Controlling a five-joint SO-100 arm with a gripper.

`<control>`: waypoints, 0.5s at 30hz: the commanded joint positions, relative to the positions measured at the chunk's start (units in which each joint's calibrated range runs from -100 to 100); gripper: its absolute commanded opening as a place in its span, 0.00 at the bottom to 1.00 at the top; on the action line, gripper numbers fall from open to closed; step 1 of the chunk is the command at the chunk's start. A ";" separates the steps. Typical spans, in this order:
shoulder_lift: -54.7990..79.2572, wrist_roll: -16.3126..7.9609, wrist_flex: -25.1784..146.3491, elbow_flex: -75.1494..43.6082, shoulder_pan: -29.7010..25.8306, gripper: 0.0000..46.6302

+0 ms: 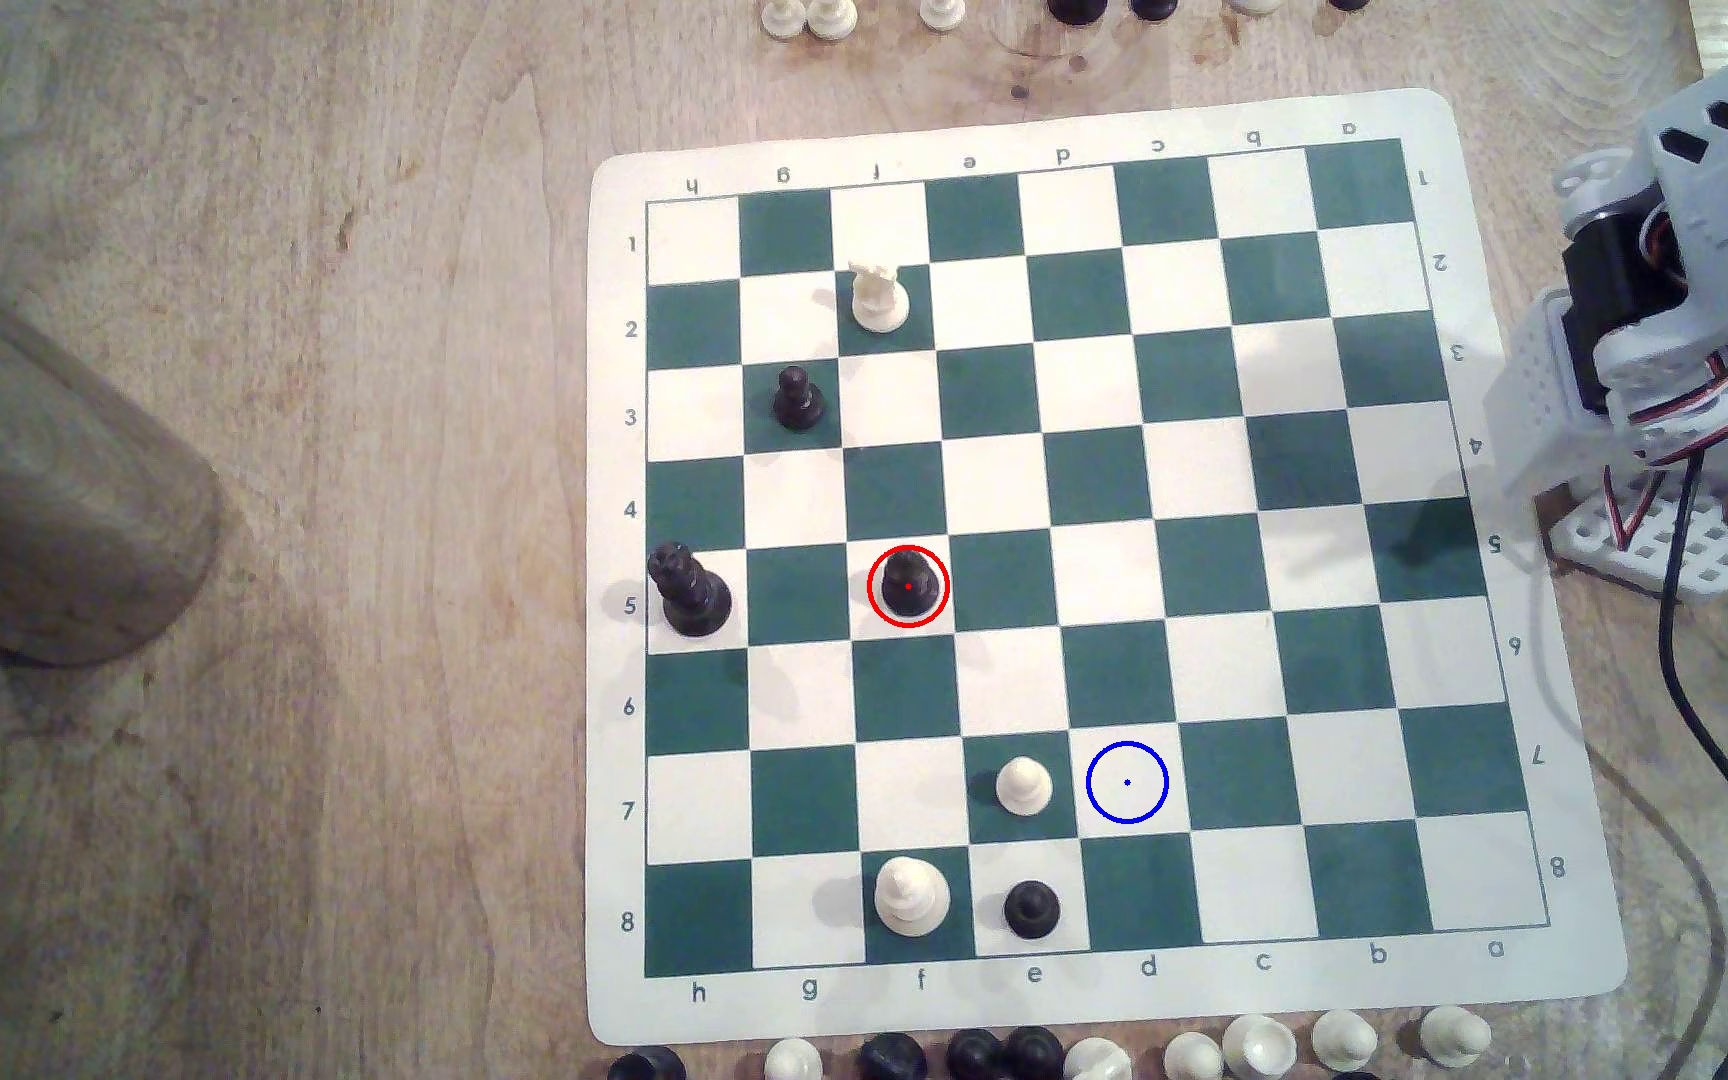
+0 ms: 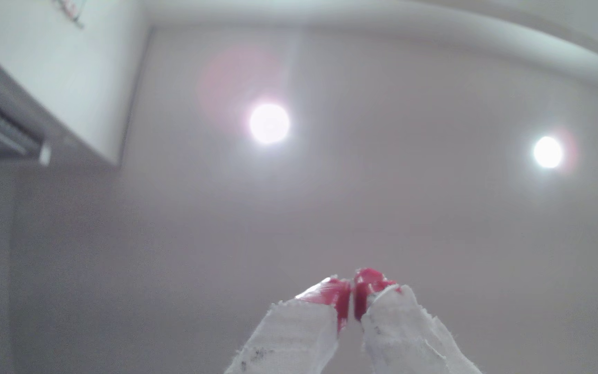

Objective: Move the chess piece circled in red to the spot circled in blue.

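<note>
The hand (image 2: 351, 287), red tips pressed together and empty, faces a blurred ceiling; its lower fingers are cut off.

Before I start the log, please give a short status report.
Gripper shut, empty, pointing at the ceiling. Black piece upright in its red ring. Blue-ringed square free; white pawn stands on the square beside it.
</note>
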 commanded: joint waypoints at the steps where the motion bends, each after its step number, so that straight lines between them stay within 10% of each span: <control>1: 0.06 0.15 6.91 1.26 -0.39 0.00; 15: -0.03 -0.24 55.15 -6.99 4.22 0.00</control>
